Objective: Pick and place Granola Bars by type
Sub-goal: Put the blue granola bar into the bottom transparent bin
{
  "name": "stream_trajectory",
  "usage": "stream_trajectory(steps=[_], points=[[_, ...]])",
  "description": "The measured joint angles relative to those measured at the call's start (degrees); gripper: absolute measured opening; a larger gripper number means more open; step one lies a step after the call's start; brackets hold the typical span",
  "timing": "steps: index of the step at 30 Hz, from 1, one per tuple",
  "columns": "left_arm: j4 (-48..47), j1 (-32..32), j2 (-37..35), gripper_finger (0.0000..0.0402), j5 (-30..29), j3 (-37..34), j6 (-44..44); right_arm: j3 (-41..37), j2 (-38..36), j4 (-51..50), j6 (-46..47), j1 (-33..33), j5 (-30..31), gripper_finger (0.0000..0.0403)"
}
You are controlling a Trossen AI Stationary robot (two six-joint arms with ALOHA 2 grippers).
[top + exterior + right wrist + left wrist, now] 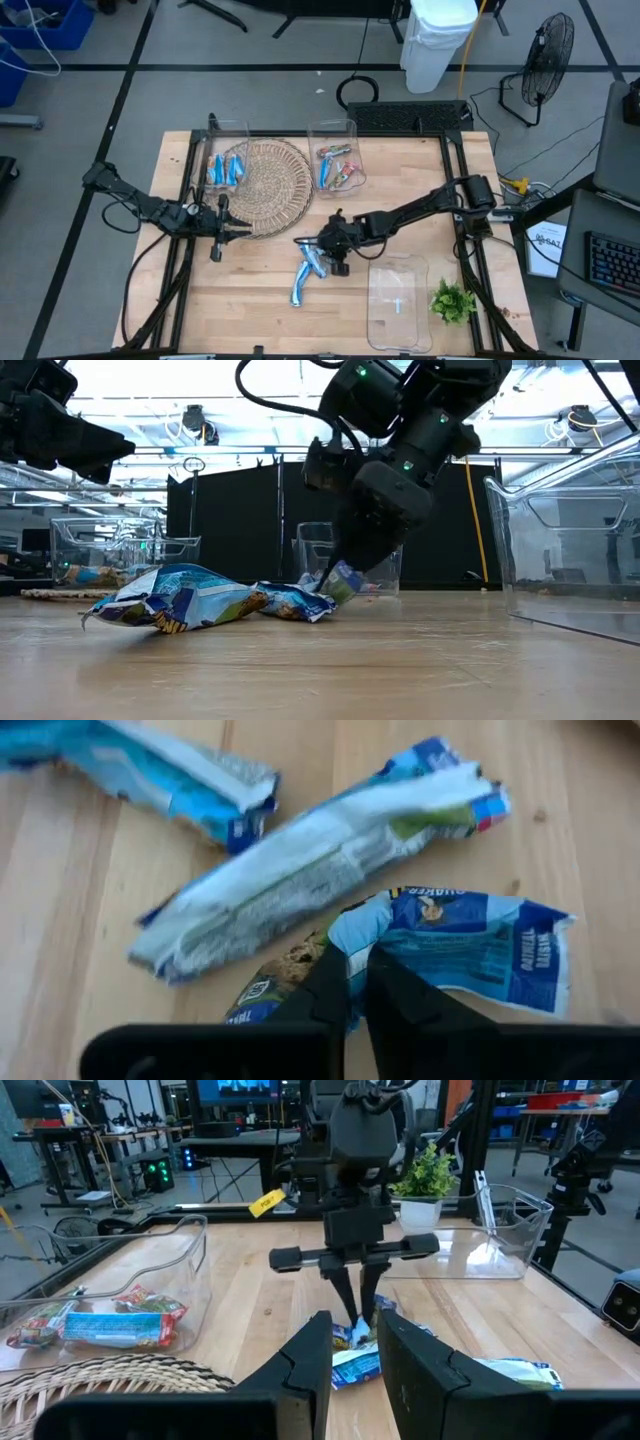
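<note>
Three blue-and-white granola bars (305, 272) lie in a loose cluster on the wooden table, near its middle. My right gripper (322, 252) stands over them, pointing down, shut on one blue bar (460, 945). The other two bars (320, 850) (150, 775) lie flat beside it. My left gripper (222, 228) hovers open at the near edge of the wicker plate (265, 185), left of the cluster, touching nothing. More blue bars sit in the left clear bin (225, 165). Blue and reddish ones sit in the middle bin (335, 168). My right gripper pinches the blue bar around its middle, between its two fingertips (345, 565), coming from above and pointing down. One end is tipped up beside the fingers (357, 1335). The bar's other end rests low among the other bars on the table.
A clear bin (400, 300) stands near the table's near right corner, with a green leafy sprig (452, 300) beside it. The wicker plate lies between the two far bins. Bare wood is free at the near left.
</note>
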Motion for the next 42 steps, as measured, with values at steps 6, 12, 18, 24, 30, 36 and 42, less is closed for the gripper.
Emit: stream_trajectory(steps=[6, 12, 18, 24, 30, 36, 42], points=[[0.0, 0.0, 0.0, 0.0088, 0.0, 0.0, 0.0, -0.2, -3.6, -0.5, -3.1, 0.6, 1.5, 0.0006], [0.0, 0.0, 0.0, 0.0088, 0.0, 0.0, 0.0, -0.2, -11.7, -2.7, -7.2, 2.5, 1.6, 0.0005], [0.0, 0.0, 0.0, 0.0088, 0.0, 0.0, 0.0, -0.1, -23.3, -8.9, -8.3, 5.9, 7.4, 0.0004], [0.0, 0.0, 0.0, 0.0088, 0.0, 0.0, 0.0, -0.1, -32.6, -15.1, -6.2, 11.7, 7.3, 0.0003], [0.0, 0.0, 0.0, 0.0088, 0.0, 0.0, 0.0, -0.8, -37.4, -18.6, 4.2, 18.9, 4.2, 0.0007], [0.0, 0.0, 0.0, 0.0088, 0.0, 0.0, 0.0, -4.3, -38.4, -18.6, 20.8, 25.2, -4.2, 0.0004], [0.0, 0.0, 0.0, 0.0088, 0.0, 0.0, 0.0, -10.8, -38.3, -18.6, 39.9, 29.1, -5.8, 0.0004]])
